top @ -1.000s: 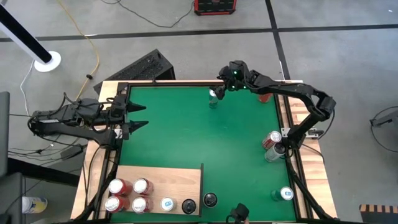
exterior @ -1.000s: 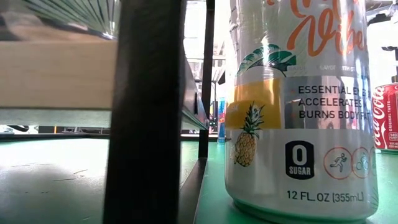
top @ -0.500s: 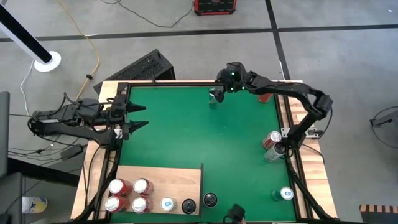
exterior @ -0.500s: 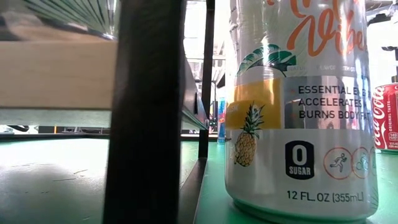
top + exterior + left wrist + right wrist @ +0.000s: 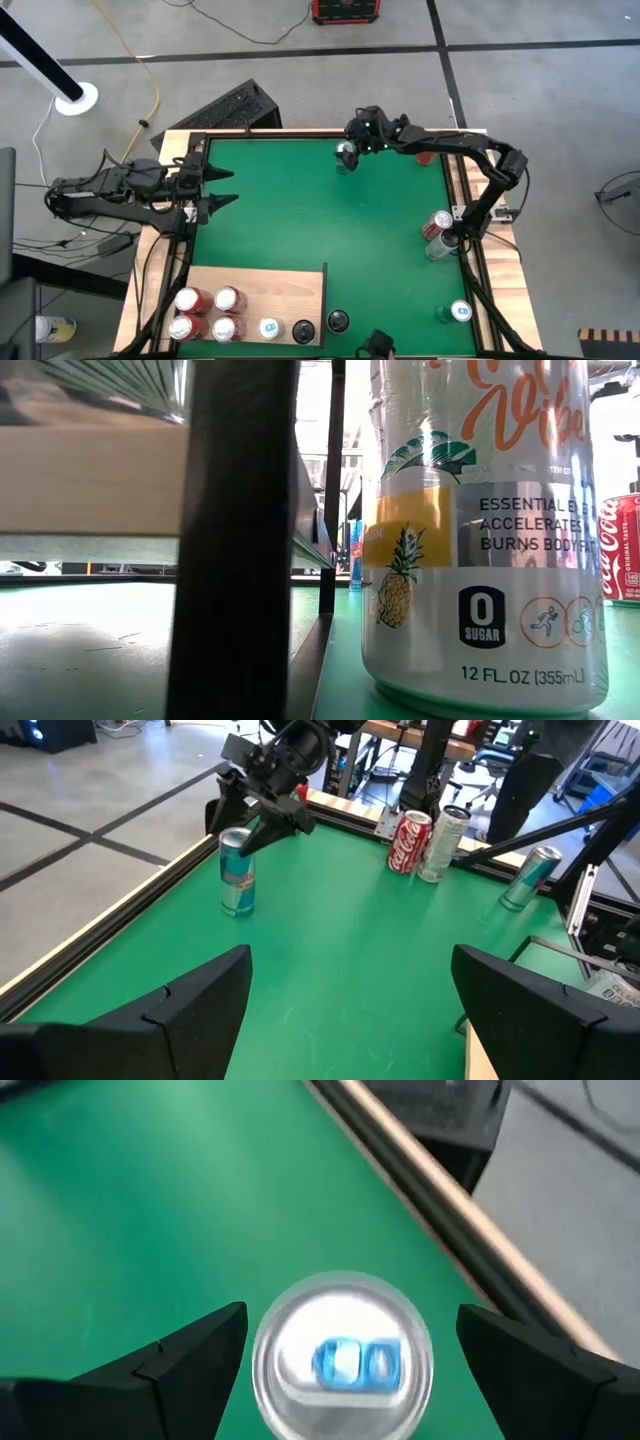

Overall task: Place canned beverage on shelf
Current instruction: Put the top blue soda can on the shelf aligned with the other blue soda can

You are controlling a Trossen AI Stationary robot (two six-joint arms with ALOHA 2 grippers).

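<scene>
Over the last second the right gripper (image 5: 349,150) had come down a little at the far edge of the green mat (image 5: 320,215), closing on the slim blue-and-silver can (image 5: 345,157) that stood upright there. Its fingers (image 5: 190,1355) were spread wide, one on each side of the can's top (image 5: 343,1356), with clear gaps and no contact. Seen from the left wrist, that gripper (image 5: 243,820) hung just above and behind the can (image 5: 237,871).

Nothing else had shifted. At the left edge of the table the left gripper (image 5: 222,187) waited, jaws wide and empty.

On the near-left corner lay the shelf (image 5: 280,290), a pale wooden board carrying four red-and-white cans (image 5: 206,313), a blue-topped can (image 5: 268,328) and a dark-topped can (image 5: 303,329). Just right of it a black can (image 5: 338,321) stood on the mat. By the right edge a red cola can (image 5: 439,222) and a silver can (image 5: 440,245) stood close together, and another blue-and-silver can (image 5: 457,313) stood near the near-right corner. A pineapple-printed can (image 5: 485,530) filled the low view.
</scene>
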